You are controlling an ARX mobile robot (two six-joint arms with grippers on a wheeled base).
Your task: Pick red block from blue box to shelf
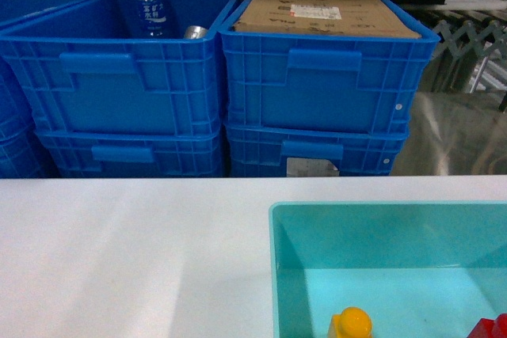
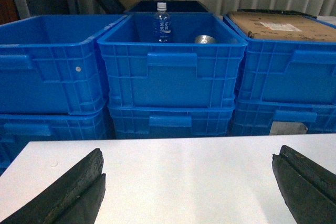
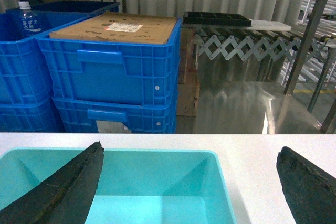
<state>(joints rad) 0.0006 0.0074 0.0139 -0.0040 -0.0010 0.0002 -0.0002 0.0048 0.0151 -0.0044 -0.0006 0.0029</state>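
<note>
The blue box (image 1: 273,259) is a light turquoise tub on the white board (image 1: 127,251) at the lower right of the head view. Inside it, a corner of the red block (image 1: 489,328) shows at the bottom right edge. No gripper appears in the head view. My right gripper (image 3: 189,182) is open, with its fingers (image 3: 63,187) wide apart above the tub's far right corner (image 3: 212,156). My left gripper (image 2: 188,182) is also open, over bare white board with nothing between its fingers (image 2: 68,192). I cannot tell which surface is the shelf.
A yellow block (image 1: 351,324) sits in the tub left of the red one. Behind the board stand stacked dark blue crates (image 1: 119,77); one holds a water bottle (image 1: 147,5) and another a cardboard carton (image 1: 325,15). A folding roller conveyor (image 3: 252,48) is at the back right.
</note>
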